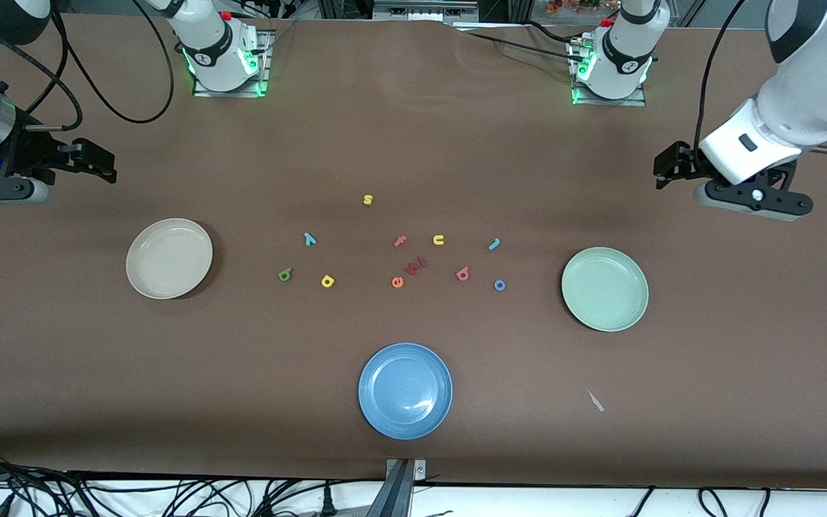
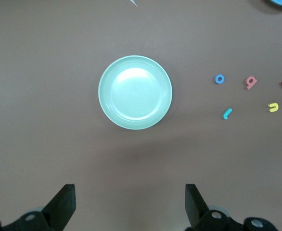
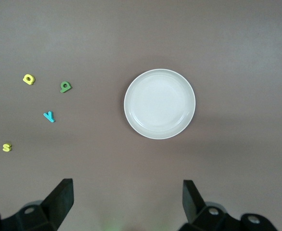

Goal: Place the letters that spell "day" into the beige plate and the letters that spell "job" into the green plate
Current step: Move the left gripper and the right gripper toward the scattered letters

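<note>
Both sets of jaws are spread wide and holding nothing. The left gripper [image 2: 129, 207] hangs over bare desk at its arm's end, up from the green plate [image 1: 604, 289]; the right gripper [image 3: 126, 204] does the same at the other end, above the beige plate [image 1: 169, 258]. The left arm is moving, the right nearly still.

So basically nothing's done yet. Both plates sit empty. All six letters are loose on the desk between them: d [image 1: 285, 274], a [image 1: 327, 281] and y [image 1: 309, 239] toward the beige plate, j [image 1: 494, 244], o [image 1: 500, 285] and b [image 1: 463, 273] toward the green one. Extras s [image 1: 367, 199], f [image 1: 400, 241], u [image 1: 438, 240] and e [image 1: 397, 282] sit in the middle, blue plate [image 1: 405, 390] nearest the camera.
</note>
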Tool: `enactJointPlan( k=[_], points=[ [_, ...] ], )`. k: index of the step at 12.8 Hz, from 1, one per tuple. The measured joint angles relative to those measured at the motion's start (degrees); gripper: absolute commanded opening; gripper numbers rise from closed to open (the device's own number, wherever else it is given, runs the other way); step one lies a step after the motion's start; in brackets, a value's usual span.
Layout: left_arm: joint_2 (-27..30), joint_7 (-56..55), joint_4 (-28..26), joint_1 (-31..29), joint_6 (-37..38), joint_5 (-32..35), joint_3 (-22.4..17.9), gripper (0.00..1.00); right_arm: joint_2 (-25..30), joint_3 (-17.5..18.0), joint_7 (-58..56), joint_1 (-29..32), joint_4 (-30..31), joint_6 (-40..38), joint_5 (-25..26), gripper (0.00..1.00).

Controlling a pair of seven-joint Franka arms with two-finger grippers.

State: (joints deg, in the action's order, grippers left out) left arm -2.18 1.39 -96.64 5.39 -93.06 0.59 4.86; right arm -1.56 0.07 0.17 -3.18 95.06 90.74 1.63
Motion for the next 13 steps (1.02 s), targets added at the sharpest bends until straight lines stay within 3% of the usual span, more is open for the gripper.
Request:
enactJointPlan(
  k=[4, 8, 13],
  points=[
    [-5.0, 0.0, 0.6, 3.5, -0.2, -0.2, 0.1, 1.0, -1.6, 0.2, -0.1, -2.1, 0.0, -0.9, -0.3, 1.0],
    [-15.4, -0.4, 8.1, 9.0, -0.8, -0.6, 0.3, 1.0, -4.8, 0.5, 0.3, -8.1, 0.3, 0.2, -0.7, 1.0],
    [-21.4, -11.5, 13.9, 13.6, -1.8, -0.6, 0.4, 1.0, -12.9, 0.6, 1.0, -13.1, 6.9, 16.4, -2.8, 1.0]
  ],
)
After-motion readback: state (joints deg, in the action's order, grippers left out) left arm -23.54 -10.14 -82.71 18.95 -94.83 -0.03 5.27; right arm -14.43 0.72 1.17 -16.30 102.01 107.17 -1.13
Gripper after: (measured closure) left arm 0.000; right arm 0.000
